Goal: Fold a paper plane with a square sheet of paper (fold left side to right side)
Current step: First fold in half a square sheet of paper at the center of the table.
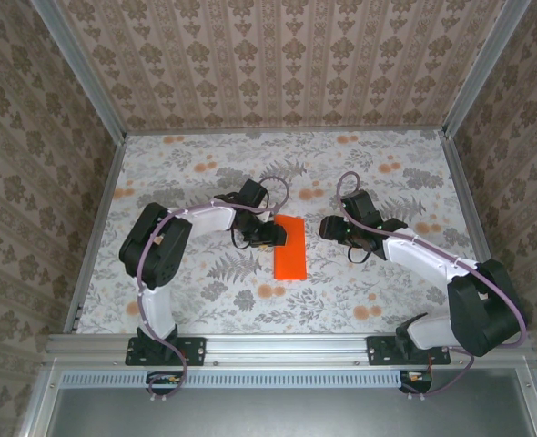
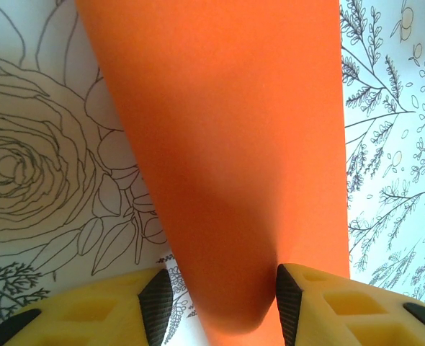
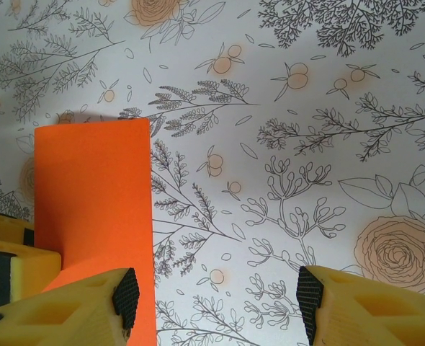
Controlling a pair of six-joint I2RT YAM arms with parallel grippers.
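The flower-printed tablecloth (image 1: 205, 182) is covering the whole table. The top view is showing both arms reaching toward the middle, where the square sheet of paper (image 1: 289, 248) is lying as a narrow orange rectangle. The left gripper (image 1: 267, 234) is sitting at the sheet's upper left edge. Its wrist view is showing the jaws standing apart astride the paper, with one pad (image 2: 288, 303) touching it. The right gripper (image 1: 327, 228) is hovering just beside the sheet, jaws wide apart over bare cloth.
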